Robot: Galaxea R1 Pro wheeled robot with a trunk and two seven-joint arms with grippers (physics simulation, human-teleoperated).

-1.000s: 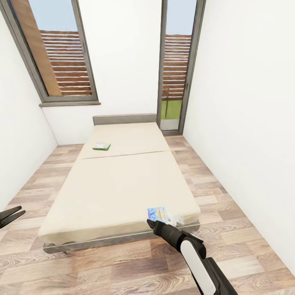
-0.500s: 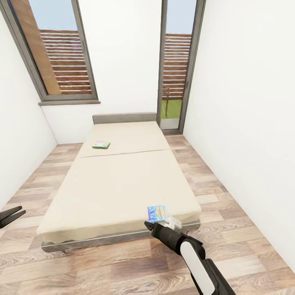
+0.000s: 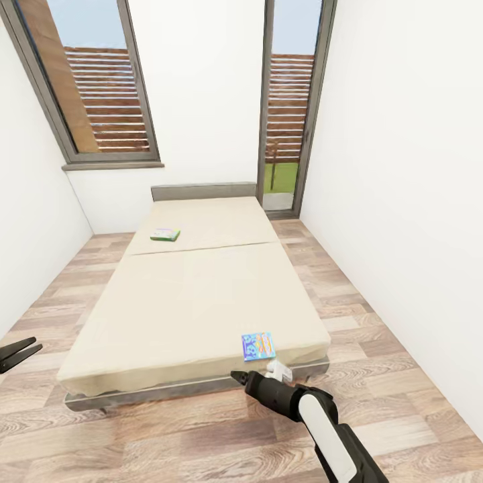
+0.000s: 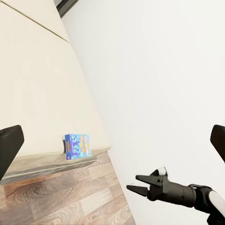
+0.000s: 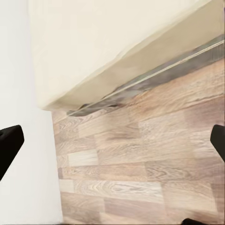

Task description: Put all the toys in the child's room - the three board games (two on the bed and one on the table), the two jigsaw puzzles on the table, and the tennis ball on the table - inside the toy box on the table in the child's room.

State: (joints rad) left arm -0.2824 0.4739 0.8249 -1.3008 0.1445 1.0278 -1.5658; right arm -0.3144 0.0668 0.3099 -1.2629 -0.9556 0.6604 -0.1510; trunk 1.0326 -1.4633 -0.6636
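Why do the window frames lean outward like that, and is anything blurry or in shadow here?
Head view: wide-angle distortion splays the window frames; light is flat and even, with a faint shadow under the bed. Left wrist view: the blue-purple board game is small but fairly sharp. Right wrist view: floor planks look crisp, without glare.

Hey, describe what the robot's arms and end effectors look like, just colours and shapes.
The right arm is a rounded matte black tube with a glossy white oval panel on its forearm. Its end effector is black, narrowing to two slim pointed fingers, with a small white piece beside the wrist. The left end effector is likewise black with two thin tapered fingers. No cables or markings show.
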